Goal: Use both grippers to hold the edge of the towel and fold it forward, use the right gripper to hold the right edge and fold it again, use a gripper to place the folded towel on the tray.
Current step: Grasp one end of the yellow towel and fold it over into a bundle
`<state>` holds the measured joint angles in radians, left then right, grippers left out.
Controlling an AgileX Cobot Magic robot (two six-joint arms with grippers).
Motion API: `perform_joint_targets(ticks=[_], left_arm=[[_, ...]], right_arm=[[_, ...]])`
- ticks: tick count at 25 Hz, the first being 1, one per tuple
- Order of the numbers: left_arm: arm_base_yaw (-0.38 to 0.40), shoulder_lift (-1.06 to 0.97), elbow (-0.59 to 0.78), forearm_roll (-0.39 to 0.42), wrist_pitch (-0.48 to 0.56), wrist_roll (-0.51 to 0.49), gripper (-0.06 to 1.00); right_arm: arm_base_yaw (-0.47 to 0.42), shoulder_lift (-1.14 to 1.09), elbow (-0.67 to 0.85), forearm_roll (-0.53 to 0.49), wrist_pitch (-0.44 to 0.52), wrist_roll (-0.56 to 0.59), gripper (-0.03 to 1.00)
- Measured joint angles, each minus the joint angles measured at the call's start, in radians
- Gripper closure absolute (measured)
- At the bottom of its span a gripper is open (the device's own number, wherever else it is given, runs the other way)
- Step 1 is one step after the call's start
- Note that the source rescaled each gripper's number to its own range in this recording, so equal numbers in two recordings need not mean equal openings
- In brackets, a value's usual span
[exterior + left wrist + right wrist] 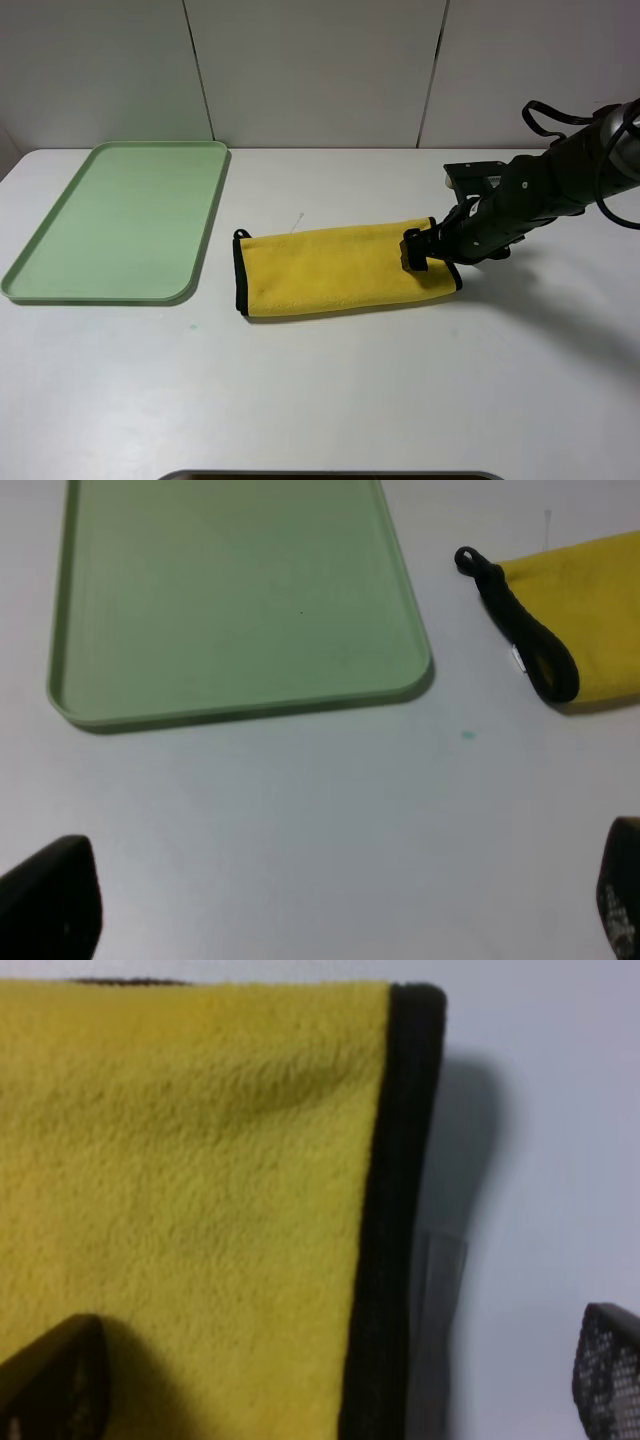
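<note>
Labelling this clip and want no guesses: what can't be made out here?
- Left gripper: outside the exterior high view; its wrist view crops all but two fingertips.
- Towel: right edge partly hidden under the right gripper in the exterior high view; contact unclear.
- Dark object: cut off by the exterior high view's bottom edge.

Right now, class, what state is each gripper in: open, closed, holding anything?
Left gripper: open, holding nothing, above the table.
Right gripper: open, straddling the yellow towel at its black-edged right end, not gripping it.
</note>
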<state>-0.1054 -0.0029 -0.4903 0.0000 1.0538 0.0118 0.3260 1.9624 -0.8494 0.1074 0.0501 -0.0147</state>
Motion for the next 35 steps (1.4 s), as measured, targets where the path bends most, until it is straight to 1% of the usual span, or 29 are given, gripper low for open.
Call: perform_joint_targets(ticks=[1,2,6,8,13,16,19,20,27,35], left_arm=[[0.000,0.000,0.000,0.000,0.000,0.000,-0.06],[0.000,0.000,0.000,0.000,0.000,0.000,-0.06],[0.000,0.000,0.000,0.000,0.000,0.000,-0.06],[0.000,0.000,0.000,0.000,0.000,0.000,-0.06],[0.000,0.000,0.000,0.000,0.000,0.000,-0.06],[0.000,0.000,0.000,0.000,0.000,0.000,-0.06],[0.000,0.000,0.000,0.000,0.000,0.000,-0.06],[0.000,0.000,0.000,0.000,0.000,0.000,-0.06],[0.000,0.000,0.000,-0.005,0.000,0.000,-0.06],[0.000,0.000,0.000,-0.005,0.000,0.000,-0.06]], right_arm=[[0.000,0.000,0.000,0.000,0.000,0.000,-0.02],[0.000,0.000,0.000,0.000,0.002,0.000,0.02],[0.000,0.001,0.000,0.004,0.009,-0.001,0.28],[0.000,0.001,0.000,0.007,0.013,0.000,0.39],[-0.002,0.001,0.000,0.008,0.018,0.001,0.56],[-0.008,0.001,0.000,0.007,0.019,0.001,0.69],[-0.009,0.001,-0.001,0.007,0.022,0.001,0.89],[-0.009,0.001,-0.002,0.007,0.025,0.001,0.93],[-0.009,-0.004,-0.003,0.003,0.029,0.001,0.93],[-0.005,-0.106,0.001,0.000,0.092,0.001,0.93]])
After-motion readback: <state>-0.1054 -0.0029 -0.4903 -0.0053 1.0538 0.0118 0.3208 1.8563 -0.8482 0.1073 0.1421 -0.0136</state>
